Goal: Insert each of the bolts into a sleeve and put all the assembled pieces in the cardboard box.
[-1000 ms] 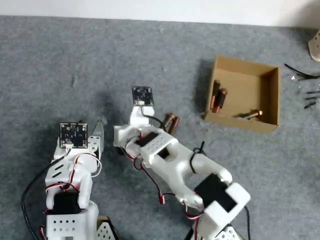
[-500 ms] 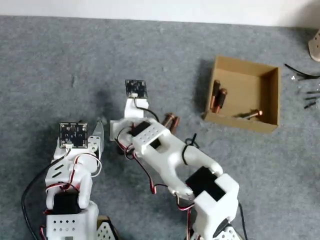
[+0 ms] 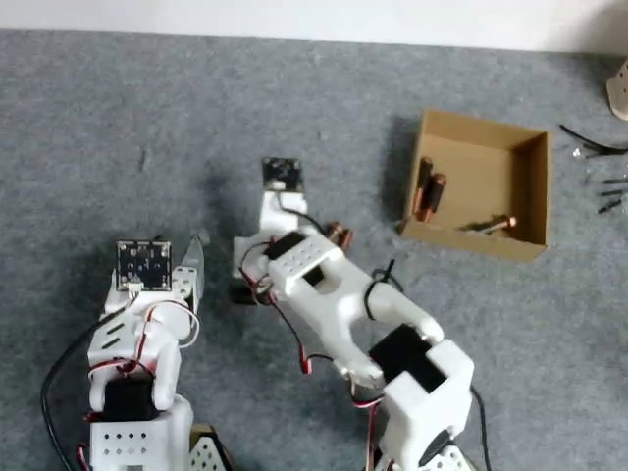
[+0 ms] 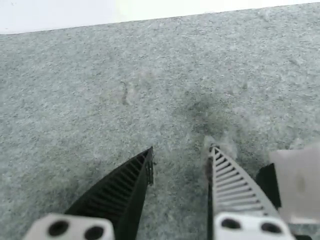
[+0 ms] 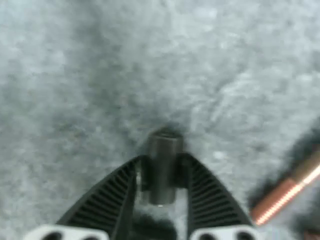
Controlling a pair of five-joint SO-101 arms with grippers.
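Note:
In the right wrist view my right gripper is shut on a short dark sleeve, still down on the grey carpet. A copper bolt lies close beside it. In the high view the right arm stretches to the table's middle, and copper bolts peek out at its side. The cardboard box stands at the right with three copper pieces inside. My left gripper is open over bare carpet at the lower left, and its pale finger is visible from above.
Small black parts lie beyond the box at the right edge, and a pale object sits at the top right corner. Part of the right arm stands close beside my left gripper. Grey carpet covers the table.
The right arm swung a little left, then back right and slightly farther out, now covering more of the copper bolts. The left arm has stayed still.

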